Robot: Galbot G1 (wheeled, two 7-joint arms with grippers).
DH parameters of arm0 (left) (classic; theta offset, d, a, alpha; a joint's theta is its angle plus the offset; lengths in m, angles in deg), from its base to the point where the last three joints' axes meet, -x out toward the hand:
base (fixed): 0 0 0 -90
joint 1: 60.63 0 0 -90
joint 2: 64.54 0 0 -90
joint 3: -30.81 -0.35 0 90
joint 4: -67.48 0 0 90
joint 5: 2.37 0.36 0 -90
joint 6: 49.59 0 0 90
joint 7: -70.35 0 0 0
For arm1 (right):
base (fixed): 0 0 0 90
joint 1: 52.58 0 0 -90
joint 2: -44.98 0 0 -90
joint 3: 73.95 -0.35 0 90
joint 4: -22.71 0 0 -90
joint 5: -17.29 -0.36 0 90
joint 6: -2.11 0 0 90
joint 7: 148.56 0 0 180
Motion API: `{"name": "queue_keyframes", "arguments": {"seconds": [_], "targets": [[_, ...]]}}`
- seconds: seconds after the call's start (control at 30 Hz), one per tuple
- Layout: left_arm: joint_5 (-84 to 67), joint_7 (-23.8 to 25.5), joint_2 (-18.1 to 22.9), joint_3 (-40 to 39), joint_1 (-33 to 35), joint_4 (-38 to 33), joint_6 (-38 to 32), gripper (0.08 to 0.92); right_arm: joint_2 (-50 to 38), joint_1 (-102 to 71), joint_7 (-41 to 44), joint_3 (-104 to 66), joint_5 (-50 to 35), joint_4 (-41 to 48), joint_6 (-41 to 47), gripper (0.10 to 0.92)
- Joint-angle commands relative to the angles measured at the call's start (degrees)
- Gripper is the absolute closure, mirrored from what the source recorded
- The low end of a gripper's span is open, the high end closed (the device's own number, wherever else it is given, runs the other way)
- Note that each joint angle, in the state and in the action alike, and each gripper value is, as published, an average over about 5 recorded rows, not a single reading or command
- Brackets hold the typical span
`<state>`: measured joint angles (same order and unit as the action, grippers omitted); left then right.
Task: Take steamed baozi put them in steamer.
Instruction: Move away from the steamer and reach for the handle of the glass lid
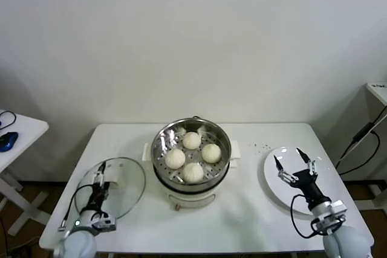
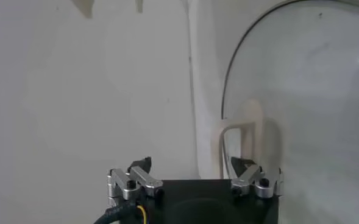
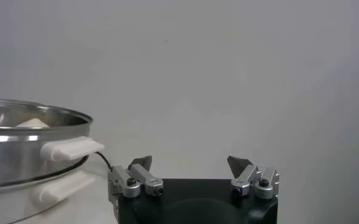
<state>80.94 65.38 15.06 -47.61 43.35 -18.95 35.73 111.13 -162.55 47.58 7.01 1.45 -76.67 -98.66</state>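
On the white table [image 1: 254,209], the left gripper [image 1: 100,174] hovers low over the near-left glass lid [image 1: 124,188], jaws spread and empty; only its wrist view shows the lid's white handle [image 2: 240,137] close up. At centre, the steamer [image 1: 191,156] holds all four steamed baozi [image 1: 192,140] on its perforated insert, all seen from the head view alone; the right wrist view catches just the pot's steel wall, side handles and the top of one baozi. The right gripper [image 1: 294,164] hangs over the white plate [image 1: 275,179], jaws apart, gripping nothing.
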Motion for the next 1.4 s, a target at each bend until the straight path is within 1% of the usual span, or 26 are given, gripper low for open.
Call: {"name": "queue_keyframes", "arguments": {"seconds": [0.03,0.47,0.57,0.7,1.23,1.33,1.4], "targets": [[-1.0,-0.82,-0.05,-0.8,-1.23,1.34,2.72,0.177,0.88,-0.02,0.3,0.02,0.99,0.41,-0.2,0.203],[-3.53,-2.25,0.0,-1.38,-2.12,3.18,3.77,0.178,1.85,-0.09,0.95,-0.07,1.88,1.75,-0.95,0.203],[-3.46,-2.12,0.02,-1.4,-2.18,3.73,3.65,0.208,1.94,0.01,1.04,-0.09,1.93,2.01,-1.05,0.203],[-3.42,-2.13,0.18,-1.45,-2.12,4.23,3.51,0.311,2.23,0.13,1.21,-0.08,2.0,2.31,-1.18,0.203],[-4.13,-2.8,0.52,-1.65,-1.33,3.94,4.02,0.777,2.62,0.65,1.53,-0.24,2.11,3.45,-1.59,0.203],[-4.69,-2.96,0.34,-1.6,-0.34,2.13,4.95,0.836,2.51,0.77,1.59,-0.15,2.11,3.7,-1.63,0.203],[-5.32,-3.05,0.15,-1.59,0.65,-0.01,6.06,0.844,2.23,0.89,1.61,-0.03,2.08,3.92,-1.66,0.203]]}}
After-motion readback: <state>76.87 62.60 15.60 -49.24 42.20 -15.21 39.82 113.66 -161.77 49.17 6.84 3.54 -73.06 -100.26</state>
